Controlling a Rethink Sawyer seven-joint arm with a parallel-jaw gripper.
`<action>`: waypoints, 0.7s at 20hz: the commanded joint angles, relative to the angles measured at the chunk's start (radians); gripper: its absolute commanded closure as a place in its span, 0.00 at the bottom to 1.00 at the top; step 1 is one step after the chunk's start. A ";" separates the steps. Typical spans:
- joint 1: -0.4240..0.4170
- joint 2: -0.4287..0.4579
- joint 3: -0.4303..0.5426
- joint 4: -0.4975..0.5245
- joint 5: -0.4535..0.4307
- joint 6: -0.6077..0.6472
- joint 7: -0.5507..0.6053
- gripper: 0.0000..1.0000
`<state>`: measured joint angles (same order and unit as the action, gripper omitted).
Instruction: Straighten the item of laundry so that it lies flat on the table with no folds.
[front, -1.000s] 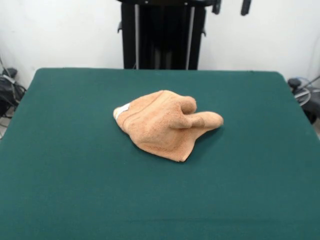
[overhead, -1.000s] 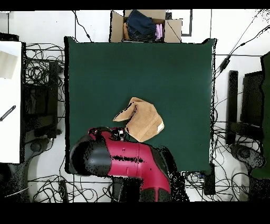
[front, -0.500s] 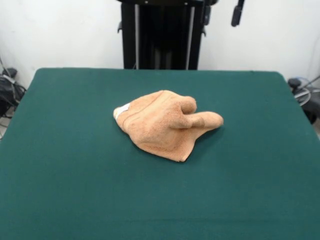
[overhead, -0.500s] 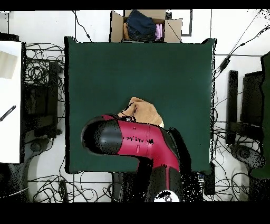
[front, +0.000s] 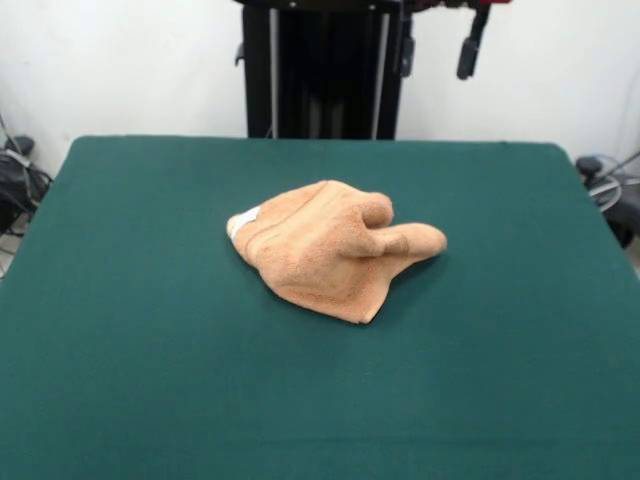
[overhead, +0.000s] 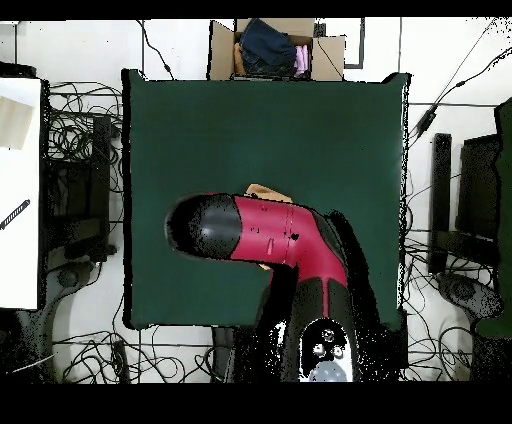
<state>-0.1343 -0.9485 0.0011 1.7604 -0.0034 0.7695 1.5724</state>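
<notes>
The peach-orange towel lies crumpled in a folded heap at the middle of the green table, with its white label at its left end. My gripper hangs high at the top edge, above the table, right of the towel and about as far back. Its two fingers stand apart with nothing between them. In the overhead view the red and black arm covers nearly all of the towel; only a strip shows at the arm's upper edge. The gripper is hidden there.
The black pedestal stands behind the table's far edge. In the overhead view a cardboard box of clothes sits beyond the table's top edge, cables lie all round the table, and a white surface is at the left.
The gripper's fingers have come lower and leftward at the top of the front view. In the overhead view the arm has swung up over the towel. The towel has not moved.
</notes>
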 joint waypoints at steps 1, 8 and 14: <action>-0.017 0.072 0.111 -0.071 -0.048 0.116 -0.031 0.00; -0.019 0.126 0.122 -0.167 -0.059 0.166 -0.053 0.00; -0.011 0.178 0.127 -0.293 -0.076 0.253 -0.063 0.00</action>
<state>-0.1349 -0.8204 0.0254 1.5403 -0.0041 0.9119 1.5724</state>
